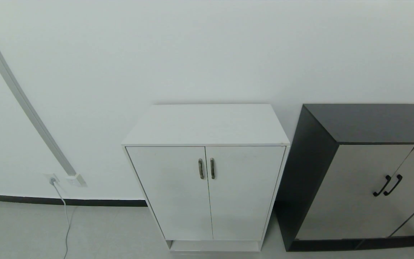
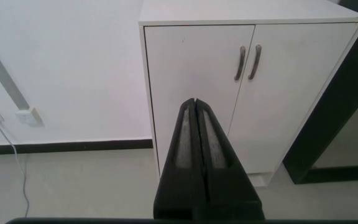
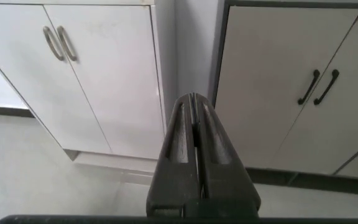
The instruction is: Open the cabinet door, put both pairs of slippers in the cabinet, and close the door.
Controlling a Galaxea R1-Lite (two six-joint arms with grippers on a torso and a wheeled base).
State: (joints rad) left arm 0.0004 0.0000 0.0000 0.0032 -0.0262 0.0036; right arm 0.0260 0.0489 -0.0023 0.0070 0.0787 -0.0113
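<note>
A white two-door cabinet (image 1: 207, 187) stands against the wall with both doors closed. Two bronze handles (image 1: 206, 168) sit side by side at the middle seam. In the left wrist view the cabinet (image 2: 241, 81) is ahead, and my left gripper (image 2: 195, 102) is shut with nothing in it, some way short of the left door. My right gripper (image 3: 193, 98) is shut and empty too, in front of the gap between the white cabinet (image 3: 98, 74) and the dark one.
A dark cabinet (image 1: 365, 172) with grey doors and black handles (image 1: 388, 185) stands right of the white one. A wall socket (image 1: 51, 178) with a grey cable (image 1: 67, 219) is at the left. A slanted cable duct (image 1: 23, 100) runs up the wall. Grey floor lies in front.
</note>
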